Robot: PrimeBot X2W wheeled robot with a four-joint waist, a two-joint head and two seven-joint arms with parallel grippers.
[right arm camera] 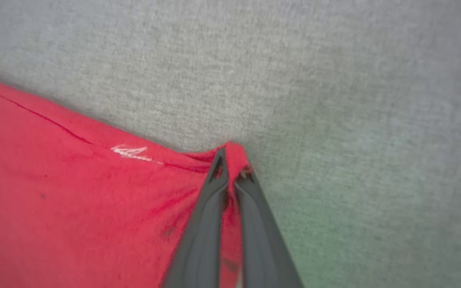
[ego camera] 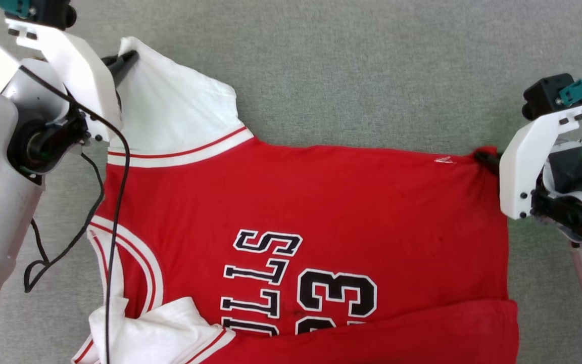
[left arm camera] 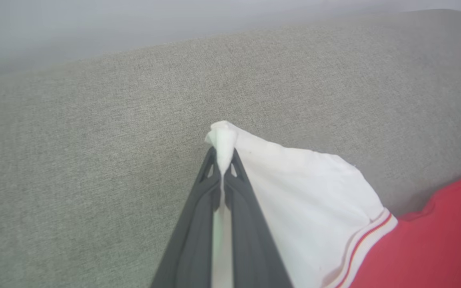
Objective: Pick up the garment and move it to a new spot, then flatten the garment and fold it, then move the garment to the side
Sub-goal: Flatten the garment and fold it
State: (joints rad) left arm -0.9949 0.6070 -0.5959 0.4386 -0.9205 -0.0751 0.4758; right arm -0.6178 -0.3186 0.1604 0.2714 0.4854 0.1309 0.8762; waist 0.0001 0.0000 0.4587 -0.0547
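The garment [ego camera: 321, 202] lies spread on the desk [ego camera: 372, 76], lettering up, with its near edge folded over and a white sleeve crumpled at near left. A black cable [ego camera: 120, 202] from the left arm trails across it. At the far edge, the left end effector [left arm camera: 223, 160] pinches the other sleeve's tip and the right end effector [right arm camera: 232, 170] pinches a red corner. Grey woven cloth covers the desk, and a pale wall lies beyond.

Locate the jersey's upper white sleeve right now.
Head view, upper left: the white sleeve lies on the grey surface, its tip pinched in the left gripper, joined to the garment below it.
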